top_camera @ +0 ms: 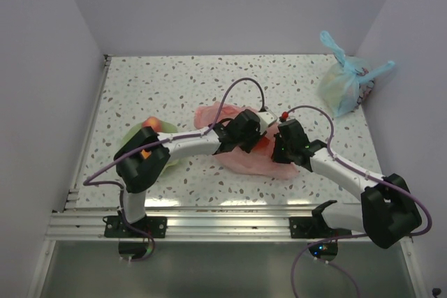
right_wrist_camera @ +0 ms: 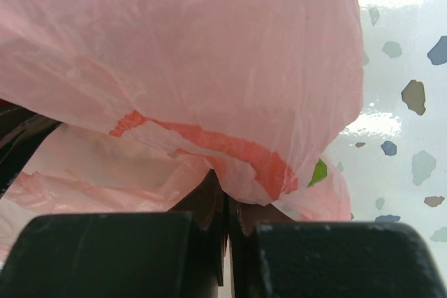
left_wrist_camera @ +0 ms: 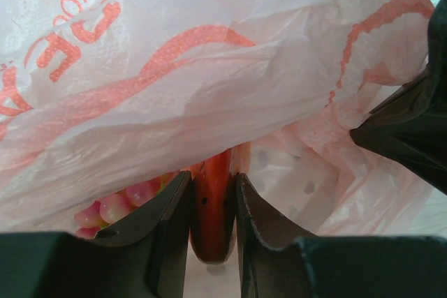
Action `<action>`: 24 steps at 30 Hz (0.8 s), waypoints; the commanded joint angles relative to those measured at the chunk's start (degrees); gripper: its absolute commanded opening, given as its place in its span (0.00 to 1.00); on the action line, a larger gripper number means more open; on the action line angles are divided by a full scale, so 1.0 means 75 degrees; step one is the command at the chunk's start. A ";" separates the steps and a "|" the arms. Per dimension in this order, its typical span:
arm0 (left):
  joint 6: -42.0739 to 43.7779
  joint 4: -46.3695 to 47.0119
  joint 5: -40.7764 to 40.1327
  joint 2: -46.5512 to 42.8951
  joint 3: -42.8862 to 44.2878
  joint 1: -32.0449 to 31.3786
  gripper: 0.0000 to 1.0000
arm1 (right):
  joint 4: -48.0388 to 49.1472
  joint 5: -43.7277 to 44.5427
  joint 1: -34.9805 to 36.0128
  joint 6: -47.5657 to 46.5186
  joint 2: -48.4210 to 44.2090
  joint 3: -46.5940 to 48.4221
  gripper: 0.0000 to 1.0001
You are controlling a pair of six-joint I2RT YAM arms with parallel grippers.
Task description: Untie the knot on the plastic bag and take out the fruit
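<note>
The pink plastic bag (top_camera: 241,158) lies crumpled at the table's middle, and both grippers are at it. My left gripper (left_wrist_camera: 211,204) reaches into the bag's mouth and is shut on the red watermelon slice (left_wrist_camera: 211,207), held edge-on between its fingers. A pinkish beaded fruit (left_wrist_camera: 115,207) lies inside the bag to the left. My right gripper (right_wrist_camera: 229,207) is shut on a fold of the bag's plastic (right_wrist_camera: 251,165) and holds it up. In the top view the left gripper (top_camera: 253,141) and the right gripper (top_camera: 281,146) are close together. The knot is not in view.
A green bowl (top_camera: 131,135) at the left holds an orange fruit (top_camera: 149,123) and a peach (top_camera: 168,127). A tied light blue bag (top_camera: 346,83) stands at the back right against the wall. White walls enclose the speckled table.
</note>
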 commanded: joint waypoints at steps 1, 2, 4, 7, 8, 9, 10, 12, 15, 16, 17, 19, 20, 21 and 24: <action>0.0195 0.0283 0.0142 -0.0337 -0.0154 -0.0034 0.12 | -0.0050 0.0104 -0.0023 -0.0062 -0.0186 0.0176 0.00; 0.0195 0.0283 0.0177 -0.0372 -0.0178 -0.0022 0.07 | -0.0073 0.0139 -0.0023 -0.0085 -0.0186 0.0234 0.00; 0.0195 0.0214 0.0282 -0.0525 -0.0201 -0.0034 0.04 | -0.0143 0.0186 -0.0023 -0.0120 -0.0197 0.0281 0.00; 0.0148 -0.0078 0.0411 -0.0864 -0.0155 -0.0022 0.00 | -0.0261 0.0315 -0.0011 -0.0202 -0.0232 0.0445 0.00; 0.0125 -0.0196 0.0423 -0.0958 -0.0062 -0.0022 0.00 | -0.0296 0.0385 -0.0034 -0.0237 -0.0256 0.0538 0.00; 0.0136 -0.0360 0.0458 -0.1156 0.0009 -0.0022 0.00 | -0.0389 0.0513 -0.0034 -0.0284 -0.0268 0.0609 0.00; 0.0113 -0.0698 0.0516 -0.1239 0.0149 -0.0034 0.00 | -0.0425 0.0561 -0.0081 -0.0308 -0.0268 0.0656 0.00; 0.0089 -0.1051 0.0540 -0.1497 0.0267 -0.0022 0.00 | -0.0518 0.0643 -0.0140 -0.0366 -0.0245 0.0843 0.00; 0.0101 -0.1590 0.0714 -0.1871 0.0232 -0.0034 0.00 | -0.0589 0.0714 -0.0280 -0.0460 -0.0081 0.1101 0.00; 0.0101 -0.1661 0.0739 -0.1966 0.0139 -0.0034 0.00 | -0.0601 0.0725 -0.0339 -0.0472 -0.0034 0.1148 0.00; 0.0101 -0.1743 0.0740 -0.2059 0.0104 -0.0022 0.00 | -0.0612 0.0737 -0.0386 -0.0472 0.0013 0.1265 0.00; 0.0089 -0.2093 0.0728 -0.2271 0.0057 -0.0022 0.00 | -0.0659 0.0749 -0.0502 -0.0507 0.0165 0.1383 0.00; 0.0101 -0.2212 0.0716 -0.2341 0.0045 -0.0022 0.00 | -0.0671 0.0760 -0.0550 -0.0507 0.0224 0.1499 0.00; 0.0113 -0.2306 0.0716 -0.2527 0.0021 -0.0022 0.00 | -0.0717 0.0761 -0.0585 -0.0519 0.0294 0.1558 0.00; 0.0113 -0.2610 0.0681 -0.2763 -0.0084 -0.0022 0.00 | -0.0753 0.0702 -0.0796 -0.0531 0.0365 0.1793 0.00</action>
